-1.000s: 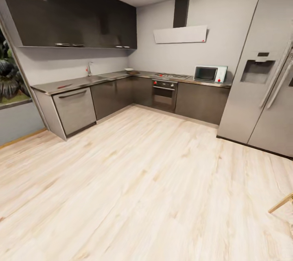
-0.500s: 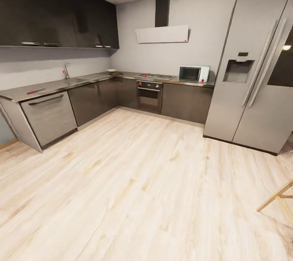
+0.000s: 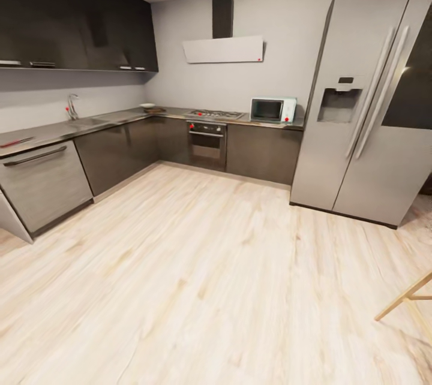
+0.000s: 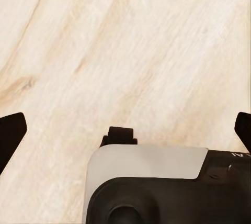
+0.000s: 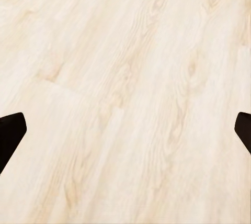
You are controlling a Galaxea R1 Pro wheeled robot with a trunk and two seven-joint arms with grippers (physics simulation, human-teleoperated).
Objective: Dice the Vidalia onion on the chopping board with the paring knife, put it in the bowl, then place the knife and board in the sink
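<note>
Knife (image 3: 15, 143), probably, red sliver on countertop (image 3: 54, 130) far left, long axis along counter edge. Sink (image 3: 90, 122) beyond it, under tap. Left gripper (image 4: 125, 132), right gripper (image 5: 125, 130): fingers wide apart, facing floor (image 3: 198, 265).

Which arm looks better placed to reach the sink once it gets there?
Left, tentatively: the sink lies toward the robot's left, far across the floor. Both grippers are open and empty.

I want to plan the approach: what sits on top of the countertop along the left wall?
On the countertop: a chrome tap at the sink, and a reddish thing, likely the paring knife. The basin's inside is hidden from here.
</note>
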